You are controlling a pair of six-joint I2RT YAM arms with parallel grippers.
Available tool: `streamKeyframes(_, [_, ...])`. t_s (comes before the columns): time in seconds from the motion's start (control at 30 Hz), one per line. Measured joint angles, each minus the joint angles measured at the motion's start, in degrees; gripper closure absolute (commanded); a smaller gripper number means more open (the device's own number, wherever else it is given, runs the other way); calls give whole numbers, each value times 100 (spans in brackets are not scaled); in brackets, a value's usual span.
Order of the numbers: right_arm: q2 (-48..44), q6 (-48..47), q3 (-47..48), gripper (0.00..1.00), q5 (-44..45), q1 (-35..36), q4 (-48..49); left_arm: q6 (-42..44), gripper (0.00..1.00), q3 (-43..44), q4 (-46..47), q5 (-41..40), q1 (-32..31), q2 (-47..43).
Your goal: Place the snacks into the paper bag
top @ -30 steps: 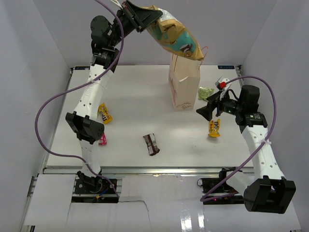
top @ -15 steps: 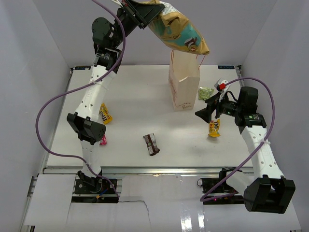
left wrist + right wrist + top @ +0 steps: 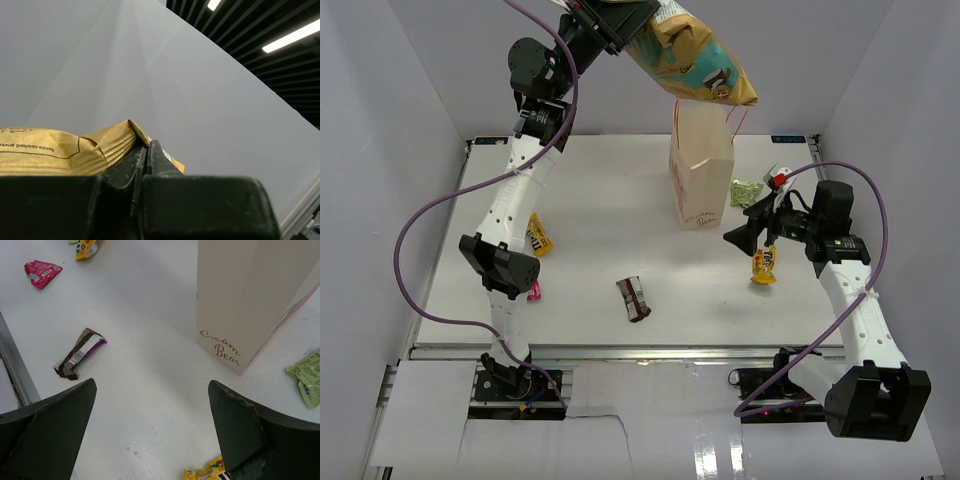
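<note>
**Loading step: pouch over the bag.** At far left, a yellow packet (image 3: 537, 234) and a pink packet (image 3: 533, 290) are lying on the table (image 3: 600, 190) beside the left arm (image 3: 510, 205). This arm is stretching nearly upright, its wrist bending toward the middle. The left gripper (image 3: 638, 20) is clenching the crimped top edge of the pouch (image 3: 695, 62), and the wrist view is showing both fingers (image 3: 125, 170) pressed together on that seam. The pouch is hanging tilted in the air, its lower corner pointing at the mouth of the bag (image 3: 700, 170), which is standing upright mid-table. Whether that corner is touching the rim or the handles cannot be told from above. A brown packet (image 3: 634, 298) is lying well in front of the bag, and a green packet (image 3: 746, 190) is lying near its right wall. The right gripper (image 3: 745, 232) is hovering well above the table to the right of the bag, jaws spread wide and holding nothing, with a second yellow packet (image 3: 764, 265) beneath it. The next move is probably calling for turning the pouch upright and lining it up with the opening before lowering, since a skewed entry could tip the bag.
</note>
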Motion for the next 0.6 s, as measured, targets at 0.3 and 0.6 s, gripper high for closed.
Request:
streamKeyframes(0.3, [37, 142, -144, 1, -7, 0, 131, -96, 100, 26, 140, 0, -68, 234])
streamKeyframes(0.6, [35, 197, -352, 1, -39, 0, 251, -192, 100, 22, 109, 98, -129, 831])
